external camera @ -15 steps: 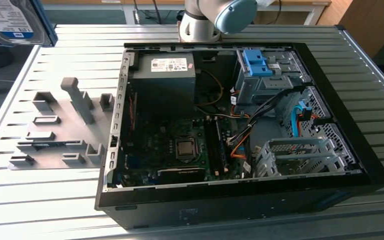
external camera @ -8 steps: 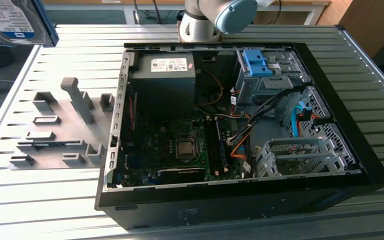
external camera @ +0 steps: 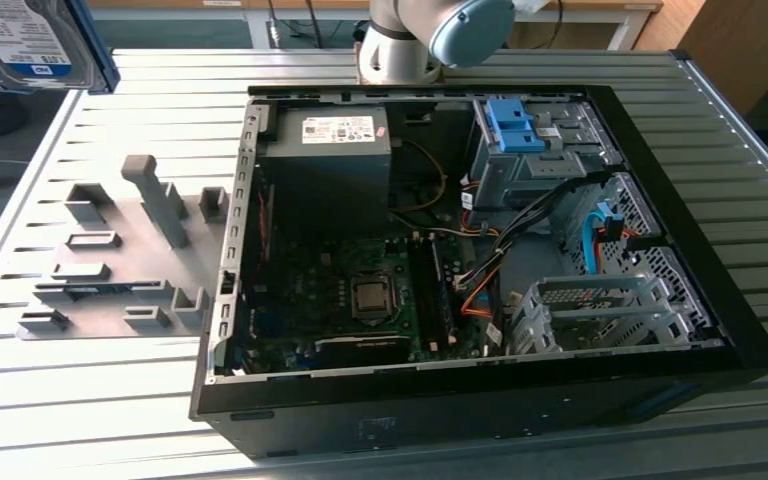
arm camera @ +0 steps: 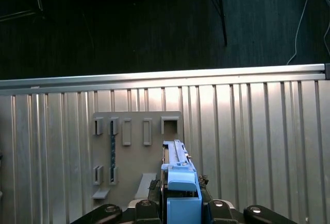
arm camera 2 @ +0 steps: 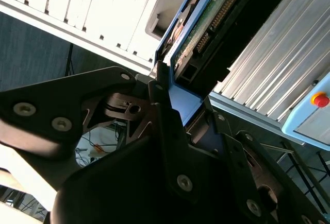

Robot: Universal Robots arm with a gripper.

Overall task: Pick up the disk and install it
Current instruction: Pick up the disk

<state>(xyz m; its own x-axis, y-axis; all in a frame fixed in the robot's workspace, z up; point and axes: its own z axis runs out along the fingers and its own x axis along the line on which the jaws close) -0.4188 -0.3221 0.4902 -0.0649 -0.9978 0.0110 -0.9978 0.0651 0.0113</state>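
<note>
The disk, silver with a white-and-blue label and a blue carrier rail, hangs high in the air at the exterior view's far upper left, well away from the open computer case. In the second wrist view my gripper is shut on the blue carrier end of the disk, whose green circuit board and connector side faces the camera. The first wrist view has the disk edge-on and upright, clamped between the black fingers, above a grey holder plate.
The case lies open on the slatted metal table. Inside are a grey power supply, a grey drive bay with a blue bracket, and a metal cage. A grey fixture plate with slots sits beside it.
</note>
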